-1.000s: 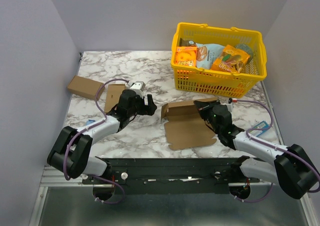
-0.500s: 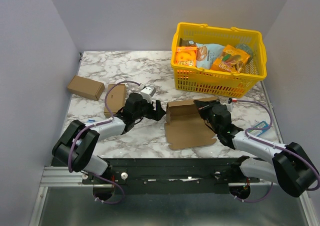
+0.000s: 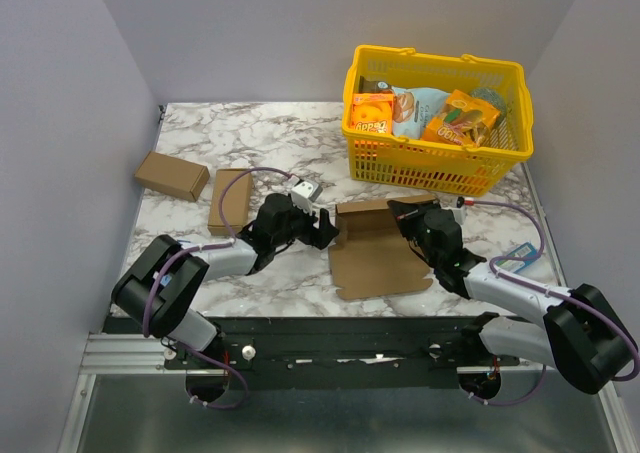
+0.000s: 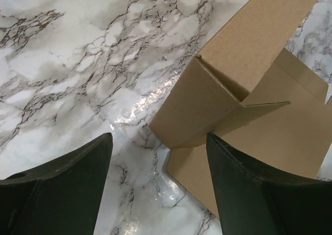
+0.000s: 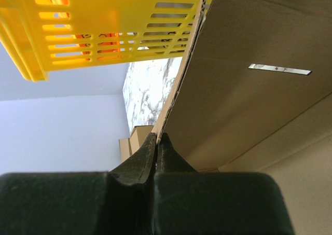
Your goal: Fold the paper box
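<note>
**Paper box [image 3: 375, 248] half-folded, mid-table**

Lay between both arms with rear wall raised, just short of the yellow basket [image 3: 436, 165], with bare marble table [image 3: 290, 138] to its left. Pinched at that wall's edge by the right gripper [image 5: 156, 139], clenched tight. Faced at its left corner by the left gripper [image 4: 158, 141], spread wide and held low.

White link shells, black joint housings on left arm [image 3: 215, 258] and right arm [image 3: 512, 291]. Purple cables [image 3: 148, 303] looped along both. Black base rail [image 3: 340, 338] at 6 o'clock, red dots [image 3: 245, 353] on it. Left gripper [image 4: 158, 141] fingers [image 4: 67, 188] matte black, wedge-shaped.
</note>
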Controlling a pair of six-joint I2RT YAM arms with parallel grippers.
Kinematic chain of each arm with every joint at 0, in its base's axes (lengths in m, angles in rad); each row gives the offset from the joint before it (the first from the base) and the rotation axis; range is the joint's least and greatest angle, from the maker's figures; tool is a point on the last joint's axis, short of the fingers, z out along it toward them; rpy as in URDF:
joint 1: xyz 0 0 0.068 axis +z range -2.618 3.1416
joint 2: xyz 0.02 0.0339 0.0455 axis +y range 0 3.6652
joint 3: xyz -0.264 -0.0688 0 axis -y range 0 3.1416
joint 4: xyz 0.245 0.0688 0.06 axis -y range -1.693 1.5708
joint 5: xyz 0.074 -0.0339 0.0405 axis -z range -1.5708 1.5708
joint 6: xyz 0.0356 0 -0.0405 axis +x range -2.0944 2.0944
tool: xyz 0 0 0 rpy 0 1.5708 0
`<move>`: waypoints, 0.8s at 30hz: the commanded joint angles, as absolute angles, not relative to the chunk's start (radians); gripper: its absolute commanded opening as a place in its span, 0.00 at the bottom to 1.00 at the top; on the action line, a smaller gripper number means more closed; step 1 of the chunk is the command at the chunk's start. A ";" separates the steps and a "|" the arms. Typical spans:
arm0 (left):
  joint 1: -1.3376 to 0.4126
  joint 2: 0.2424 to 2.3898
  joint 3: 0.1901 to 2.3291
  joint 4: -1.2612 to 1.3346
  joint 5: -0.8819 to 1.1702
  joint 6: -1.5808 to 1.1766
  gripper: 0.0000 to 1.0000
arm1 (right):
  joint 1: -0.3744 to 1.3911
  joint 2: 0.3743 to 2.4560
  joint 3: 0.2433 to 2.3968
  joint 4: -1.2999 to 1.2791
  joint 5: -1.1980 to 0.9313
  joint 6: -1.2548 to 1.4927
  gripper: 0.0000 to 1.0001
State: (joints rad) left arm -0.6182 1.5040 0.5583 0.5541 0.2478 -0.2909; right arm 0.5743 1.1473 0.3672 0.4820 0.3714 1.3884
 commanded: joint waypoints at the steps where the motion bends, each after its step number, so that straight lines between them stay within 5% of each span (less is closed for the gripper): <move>1: -0.632 1.545 0.600 0.643 0.250 -0.236 0.80 | 0.572 1.170 0.333 0.391 0.410 1.355 0.06; 24: -0.693 1.631 0.574 0.899 0.034 -0.135 0.80 | 0.572 1.183 0.318 0.434 0.382 1.348 0.06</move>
